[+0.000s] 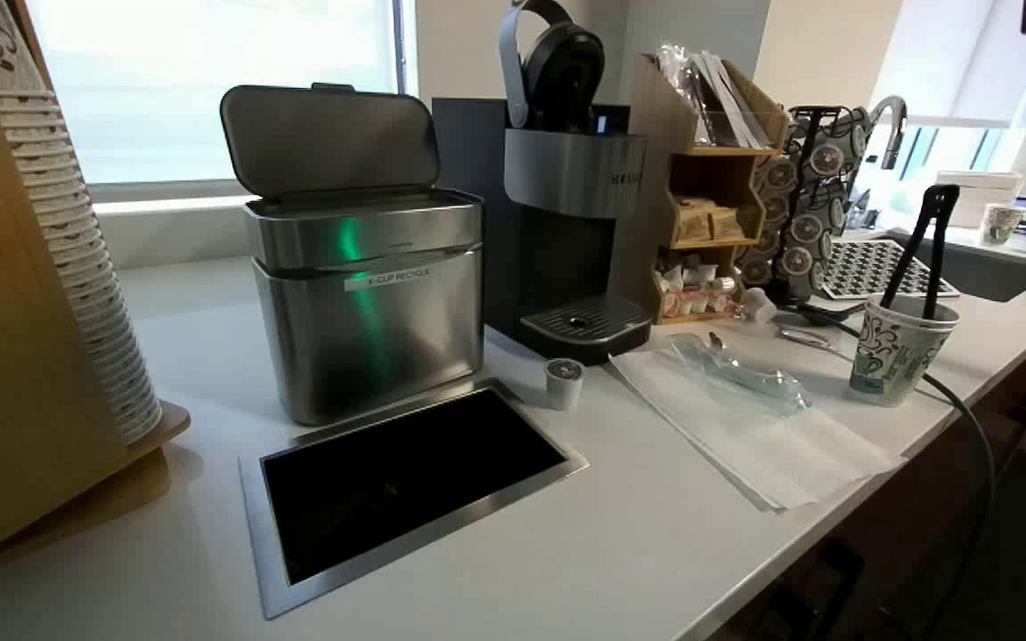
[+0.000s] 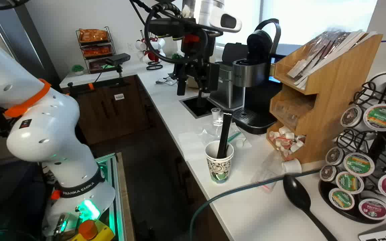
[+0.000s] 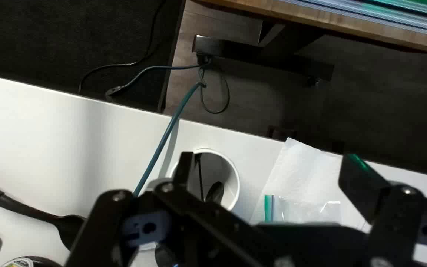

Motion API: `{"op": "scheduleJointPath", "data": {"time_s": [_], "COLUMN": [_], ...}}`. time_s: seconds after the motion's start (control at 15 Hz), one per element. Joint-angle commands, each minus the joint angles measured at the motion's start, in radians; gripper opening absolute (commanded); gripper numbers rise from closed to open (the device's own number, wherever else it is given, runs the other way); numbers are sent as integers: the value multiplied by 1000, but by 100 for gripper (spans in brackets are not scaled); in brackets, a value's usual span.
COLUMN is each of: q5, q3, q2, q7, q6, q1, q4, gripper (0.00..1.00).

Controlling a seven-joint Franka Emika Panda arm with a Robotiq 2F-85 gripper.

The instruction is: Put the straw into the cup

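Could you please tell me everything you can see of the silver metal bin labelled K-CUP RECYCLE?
The silver, steel-looking bin has rounded corners and narrows toward its base. A white label on its front, below a seam, reads K-CUP RECYCLE, near green reflections. Its grey lid is raised; contents are hidden. It stands upright on the white counter beside a black and silver coffee machine and a rectangular metal frame; whether it touches either is unclear.

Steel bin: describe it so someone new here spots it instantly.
Find the tall coffee machine on the white counter. In both exterior views, the steel bin stands just left of it, beside a steel-framed opening. Its flat, raised lid and K-CUP RECYCLE label set it apart from the machine.
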Motion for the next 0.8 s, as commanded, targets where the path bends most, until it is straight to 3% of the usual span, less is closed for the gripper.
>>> {"op": "scheduleJointPath", "data": {"time_s": [0.0,0.27,0.47,0.73], "q5": [1,1,13,27], "q3": [3,3,29,96], "q2": [1,1,26,148], "q7": [-1,-1,125,254], "q6": [-2,-2,174,418], "q1": [-4,-4,-2,22], "q4": [2,2,21,163], "gripper": [100,100,100,100]}}
